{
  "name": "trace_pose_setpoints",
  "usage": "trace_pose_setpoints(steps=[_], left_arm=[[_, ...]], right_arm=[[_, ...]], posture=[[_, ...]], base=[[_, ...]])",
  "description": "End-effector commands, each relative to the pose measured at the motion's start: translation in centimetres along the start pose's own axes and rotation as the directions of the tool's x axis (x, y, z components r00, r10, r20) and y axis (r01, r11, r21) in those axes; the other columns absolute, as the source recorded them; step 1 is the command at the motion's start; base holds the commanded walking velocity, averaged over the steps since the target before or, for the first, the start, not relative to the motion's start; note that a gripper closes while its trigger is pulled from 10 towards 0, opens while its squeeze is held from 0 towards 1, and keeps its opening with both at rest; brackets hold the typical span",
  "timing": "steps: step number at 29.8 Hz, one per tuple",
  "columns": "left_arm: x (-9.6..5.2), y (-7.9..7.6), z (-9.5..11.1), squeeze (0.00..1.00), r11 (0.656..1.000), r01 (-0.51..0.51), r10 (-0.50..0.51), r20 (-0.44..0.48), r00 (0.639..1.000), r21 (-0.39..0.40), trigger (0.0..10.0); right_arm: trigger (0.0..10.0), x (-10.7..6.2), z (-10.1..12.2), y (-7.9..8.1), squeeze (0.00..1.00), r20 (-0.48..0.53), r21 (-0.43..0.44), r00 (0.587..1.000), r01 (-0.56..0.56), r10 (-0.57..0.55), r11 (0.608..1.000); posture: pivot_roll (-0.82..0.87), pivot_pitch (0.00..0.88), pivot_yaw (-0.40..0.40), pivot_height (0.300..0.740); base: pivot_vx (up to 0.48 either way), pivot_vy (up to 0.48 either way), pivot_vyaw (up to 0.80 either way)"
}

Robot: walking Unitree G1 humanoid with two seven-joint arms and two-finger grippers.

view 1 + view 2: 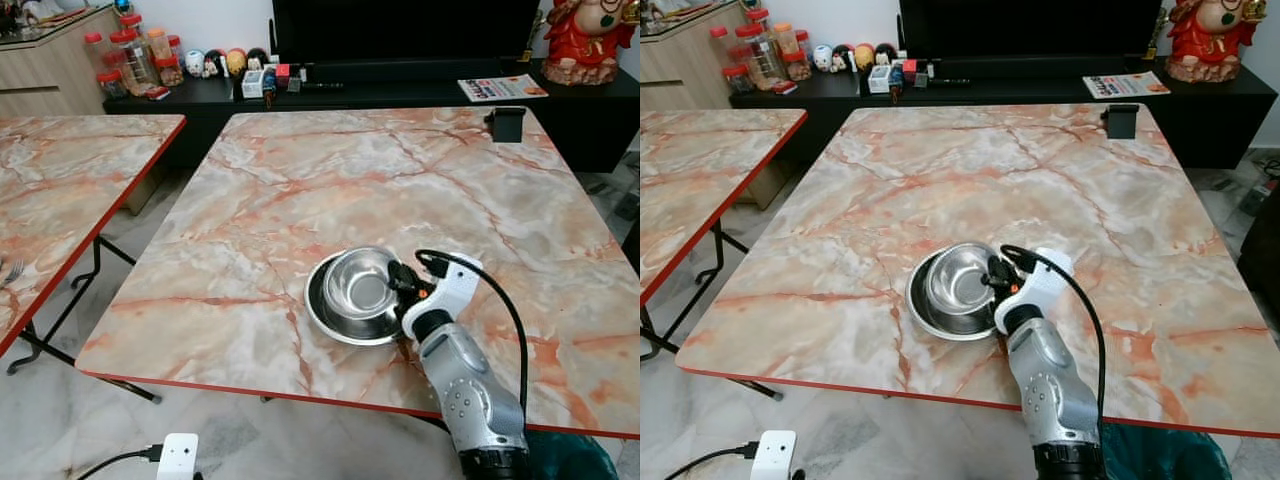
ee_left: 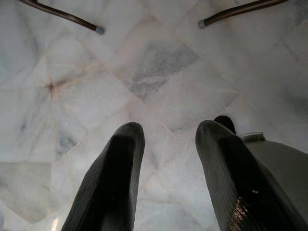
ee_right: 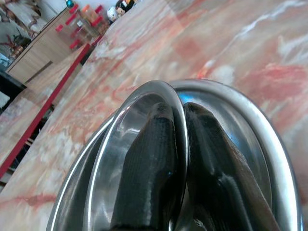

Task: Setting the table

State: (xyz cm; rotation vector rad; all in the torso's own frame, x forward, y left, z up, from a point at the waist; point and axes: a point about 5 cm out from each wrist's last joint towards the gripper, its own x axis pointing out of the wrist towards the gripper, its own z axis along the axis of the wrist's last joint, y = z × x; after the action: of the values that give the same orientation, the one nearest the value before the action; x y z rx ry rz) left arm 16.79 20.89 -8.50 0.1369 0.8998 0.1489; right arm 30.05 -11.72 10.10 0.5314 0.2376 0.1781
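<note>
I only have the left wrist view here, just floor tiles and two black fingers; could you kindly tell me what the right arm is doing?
Observer: The right pincer is shut on the rim of a steel bowl.
Operator: Is that bowl on the table?
Observer: It sits inside a steel plate on the marble table, near the front edge.
Operator: Which finger is inside the bowl?
Observer: In the right wrist view, one finger is inside, the other outside.

Hanging above pale marble floor (image 2: 159, 67); left gripper (image 2: 166, 139) fingers parted; two table feet (image 2: 98, 30) showing.
</note>
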Motion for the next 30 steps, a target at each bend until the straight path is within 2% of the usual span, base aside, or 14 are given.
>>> trace_pose_setpoints(steps=[1, 2, 3, 4, 16, 17, 19, 20, 21, 22, 29, 30], left_arm=[[0.0, 0.3, 0.1, 0.00, 1.000, -0.004, 0.004, 0.003, 1.000, 0.007, 10.0], [0.0, 0.3, 0.1, 0.00, 1.000, -0.004, 0.004, 0.003, 1.000, 0.007, 10.0], [0.0, 0.3, 0.1, 0.00, 1.000, -0.004, 0.004, 0.003, 1.000, 0.007, 10.0], [0.0, 0.3, 0.1, 0.00, 1.000, -0.004, 0.004, 0.004, 1.000, 0.007, 10.0], [0.1, 0.3, 0.2, 0.00, 1.000, -0.003, 0.003, 0.008, 1.000, 0.008, 10.0], [0.1, 0.2, 0.3, 0.00, 1.000, -0.003, 0.003, 0.010, 1.000, 0.008, 10.0], [0.1, 0.2, 0.3, 0.00, 1.000, -0.003, 0.003, 0.011, 1.000, 0.008, 10.0], [0.1, 0.2, 0.5, 0.00, 1.000, -0.003, 0.003, 0.013, 1.000, 0.008, 10.0], [0.1, 0.2, 0.5, 0.00, 1.000, -0.003, 0.003, 0.013, 1.000, 0.008, 10.0], [0.1, 0.2, 0.5, 0.00, 1.000, -0.003, 0.003, 0.015, 1.000, 0.007, 10.0], [0.2, 0.2, 0.8, 0.00, 1.000, -0.003, 0.003, 0.020, 1.000, 0.005, 10.0], [0.2, 0.2, 0.9, 0.00, 1.000, -0.002, 0.002, 0.022, 1.000, 0.004, 10.0]], right_arm=[[10.0, -0.1, -0.3, 1.3, 0.31, -0.003, 0.013, 0.999, -0.032, 0.032, 0.999], [10.0, -0.1, -0.3, 1.3, 0.31, -0.003, 0.013, 0.999, -0.032, 0.032, 0.999], [10.0, -0.1, -0.4, 1.3, 0.73, -0.004, 0.006, 0.999, -0.035, 0.035, 0.999], [10.0, -0.1, -0.4, 1.3, 1.00, -0.006, 0.002, 0.999, -0.037, 0.037, 0.999], [10.0, -0.1, -0.3, 1.5, 1.00, -0.005, -0.022, 0.999, -0.052, 0.052, 0.998], [10.0, -0.1, -0.1, 1.7, 0.00, 0.002, -0.051, 0.998, -0.067, 0.067, 0.996], [10.0, -0.1, 0.0, 1.9, 0.00, 0.007, -0.073, 0.997, -0.078, 0.078, 0.994], [10.0, -0.1, 0.4, 2.3, 0.00, 0.024, -0.135, 0.994, -0.098, 0.103, 0.986], [10.0, -0.1, 0.4, 2.3, 0.00, 0.024, -0.135, 0.994, -0.098, 0.103, 0.986], [10.0, -0.1, 0.8, 2.6, 0.00, 0.047, -0.201, 0.991, -0.111, 0.123, 0.973], [10.0, -0.1, 1.6, 3.0, 0.00, 0.064, -0.281, 0.986, -0.127, 0.151, 0.951], [10.0, -0.1, 1.8, 3.0, 0.00, 0.064, -0.316, 0.986, -0.128, 0.155, 0.940]], posture=[[0.00, 0.046, 0.097, 0.740], [0.00, 0.046, 0.097, 0.740], [0.00, 0.046, 0.097, 0.740], [0.00, 0.046, 0.097, 0.740], [-0.01, 0.047, 0.097, 0.740], [0.00, 0.046, 0.096, 0.740], [-0.01, 0.045, 0.096, 0.740], [-0.01, 0.043, 0.096, 0.740], [-0.01, 0.043, 0.096, 0.740], [-0.01, 0.042, 0.095, 0.740], [-0.01, 0.037, 0.094, 0.740], [-0.01, 0.034, 0.093, 0.740]], base=[[0.000, 0.000, 0.00], [0.000, 0.000, 0.00], [0.000, 0.000, 0.00], [0.000, 0.000, 0.00], [0.000, 0.000, 0.00], [0.000, 0.000, 0.00], [0.000, 0.000, 0.00], [0.000, 0.000, 0.00], [0.000, 0.000, 0.00], [0.000, 0.000, 0.00], [0.000, 0.000, 0.00], [0.000, 0.000, 0.00]])
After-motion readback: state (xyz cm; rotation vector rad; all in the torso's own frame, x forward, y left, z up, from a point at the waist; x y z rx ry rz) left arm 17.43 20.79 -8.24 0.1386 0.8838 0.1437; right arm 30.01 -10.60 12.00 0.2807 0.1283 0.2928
